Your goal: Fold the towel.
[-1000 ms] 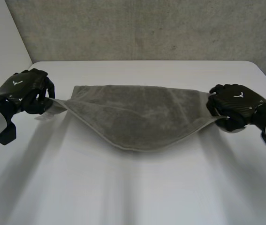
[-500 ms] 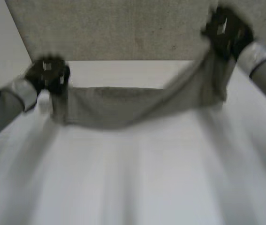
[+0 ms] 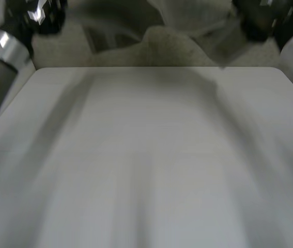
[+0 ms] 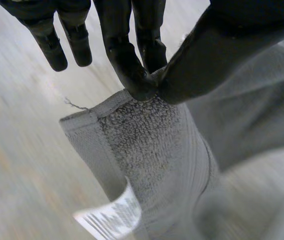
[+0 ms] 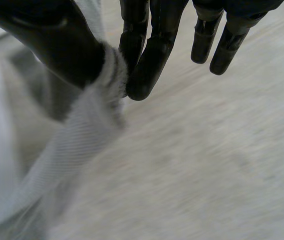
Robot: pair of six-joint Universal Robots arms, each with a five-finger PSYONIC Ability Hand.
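Towel [image 4: 152,135] hangs high — left hand [image 3: 32,15] at 11 o'clock, right hand [image 3: 260,18] at 1, both pinching its ends — I'd lower them evenly.

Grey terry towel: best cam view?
Left wrist view: close-up hemmed corner of the grey terry towel, pinched by the left hand. Right wrist: edge pinched by the right hand. Head view: held aloft between both.

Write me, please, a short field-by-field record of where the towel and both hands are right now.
towel: grey, held up between both hands above the table's far edge, its lower edge arching up in the middle
left hand: thumb and a finger pinch a hemmed corner of the towel; other fingers straight
right hand: thumb and fingers pinch the towel's other end
label: white, hanging from the towel near the left hand's pinch
table: white
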